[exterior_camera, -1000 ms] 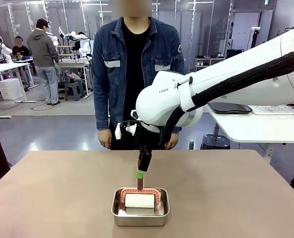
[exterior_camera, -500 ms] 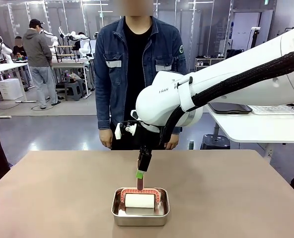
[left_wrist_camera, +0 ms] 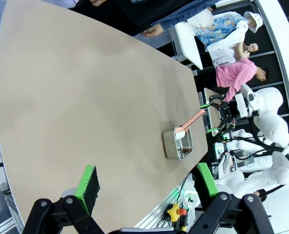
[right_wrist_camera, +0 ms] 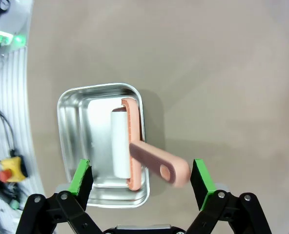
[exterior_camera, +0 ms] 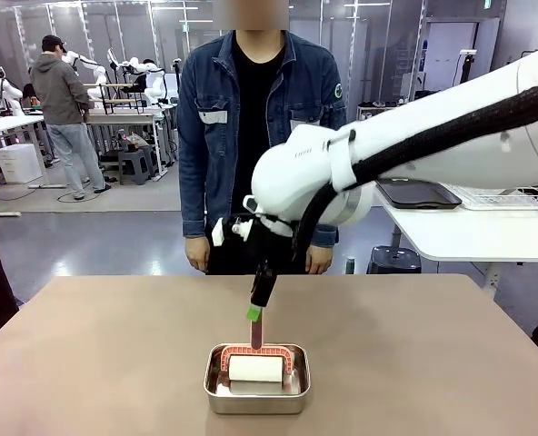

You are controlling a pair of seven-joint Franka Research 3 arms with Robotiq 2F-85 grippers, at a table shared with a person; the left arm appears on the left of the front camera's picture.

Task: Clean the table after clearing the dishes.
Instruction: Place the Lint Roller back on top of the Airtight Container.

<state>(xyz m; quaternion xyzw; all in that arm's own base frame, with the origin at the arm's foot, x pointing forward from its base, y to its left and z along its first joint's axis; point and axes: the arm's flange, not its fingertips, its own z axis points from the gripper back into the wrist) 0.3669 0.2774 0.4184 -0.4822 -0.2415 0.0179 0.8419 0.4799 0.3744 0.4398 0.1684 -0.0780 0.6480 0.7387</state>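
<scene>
Nearest you, the steel pan [exterior_camera: 256, 379] sits at the near middle of the worktop [exterior_camera: 114, 363] — thin, shiny, rounded corners, light enough to skate. In it lies a lint roller [right_wrist_camera: 119, 144]: white paper cylinder, salmon-pink plastic frame, smooth flat handle [right_wrist_camera: 159, 165] slanting up over the pan rim.

Right gripper [right_wrist_camera: 142, 176] hangs just above that handle, jaws fully apart, green pads [right_wrist_camera: 80, 176] either side, holding nothing. The handle sits off-centre between them, nearer one pad.

Risks, should you go back down:
- Handle crosses the jaw line at a slant — closing may twist it or squeeze it out; the plastic looks slick.
- Uneven contact may drag or tip the pan.
- A fingertip may catch the pan wall on descent.
- A loose grip would let the roller swing when lifted.

Left gripper [left_wrist_camera: 147, 184] is high over the worktop's end, also wide open and empty.

Worktop is matte taupe, plain, with rounded edges. The plates and trays are not on the stretch you can see here, so I judge the clearing done and the cleaning too.

Farthest, a person in a denim jacket [exterior_camera: 255, 118] stands at the far edge, arms down.
</scene>
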